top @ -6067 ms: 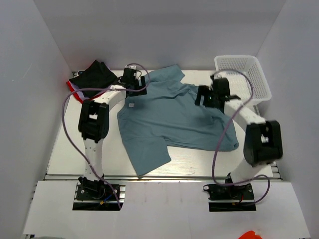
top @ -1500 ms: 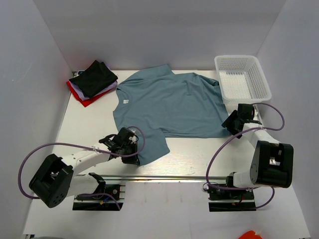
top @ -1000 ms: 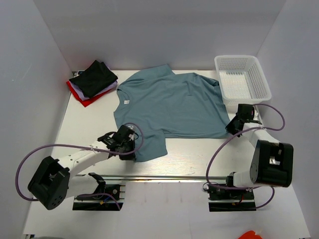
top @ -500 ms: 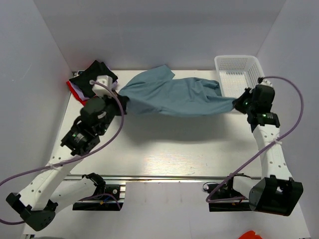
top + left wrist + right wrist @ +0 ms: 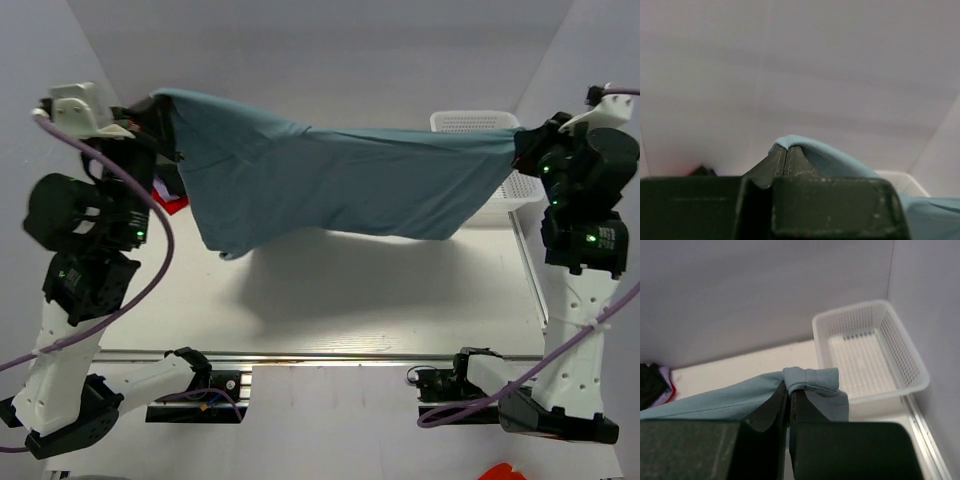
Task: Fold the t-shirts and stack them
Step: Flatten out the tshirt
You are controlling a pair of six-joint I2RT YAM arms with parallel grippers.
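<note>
Above the table (image 5: 400, 290), the left gripper (image 5: 786, 151) and right gripper (image 5: 789, 389) are each clenched on an edge of the blue-teal t-shirt (image 5: 330, 185), which hangs stretched between them in the air. Farther back sit the white basket (image 5: 865, 350) and, at the far left, a pile of black, white and red t-shirts (image 5: 650, 380).

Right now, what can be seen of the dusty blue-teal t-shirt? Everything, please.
The dusty blue-teal cotton-looking t-shirt is stretched in the air between the two arms, above the white table, which it does not seem to touch. The left claw is shut on one upper corner, the right claw on a stitched hem fold at the other. The cloth sags in soft folds between them, hanging lowest near its left end, and casts a shadow below. Nothing else visibly touches it.
</note>
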